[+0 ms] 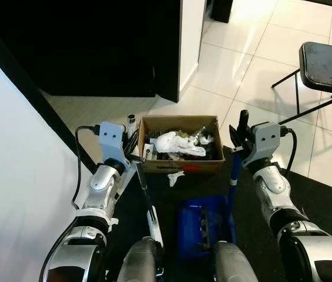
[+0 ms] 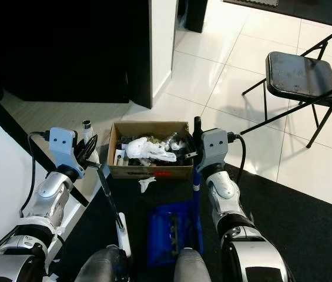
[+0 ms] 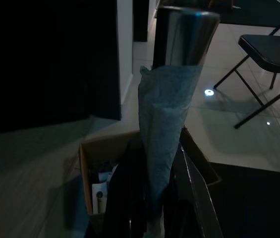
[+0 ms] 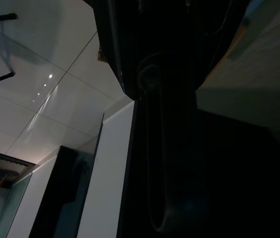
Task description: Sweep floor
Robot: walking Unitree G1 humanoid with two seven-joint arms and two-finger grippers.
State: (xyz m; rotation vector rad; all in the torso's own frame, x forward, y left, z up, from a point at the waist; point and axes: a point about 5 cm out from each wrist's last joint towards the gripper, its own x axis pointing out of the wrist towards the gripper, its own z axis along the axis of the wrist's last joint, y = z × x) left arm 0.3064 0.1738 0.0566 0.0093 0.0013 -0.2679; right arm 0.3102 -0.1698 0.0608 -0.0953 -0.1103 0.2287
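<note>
Landmark: you have the cardboard box [image 1: 180, 166] on the dark mat, straight ahead of your knees
Box contents: you see crumpled white paper [image 1: 178, 143] and dark mixed scraps inside; one white scrap [image 1: 175, 177] lies on the mat just in front of the box
Dustpan: your blue dustpan [image 1: 204, 226] sits on the mat just in front of the box, dark debris in its tray, its blue handle [image 1: 233, 194] rising past the box's right corner
Right gripper: your right gripper [image 1: 240, 136] clasps the top of the dustpan handle, beside the box's right wall
Broom: your broom handle [image 1: 144, 187] slants down from the box's left corner toward your legs; its metal top is wrapped in pale paper in the left wrist view
Left gripper: your left gripper [image 1: 133, 145] is clenched around the broom handle, clear of the box's left side
Chair: a black folding chair [image 1: 328, 67] stands on white tiles well beyond the box, to its right
</note>
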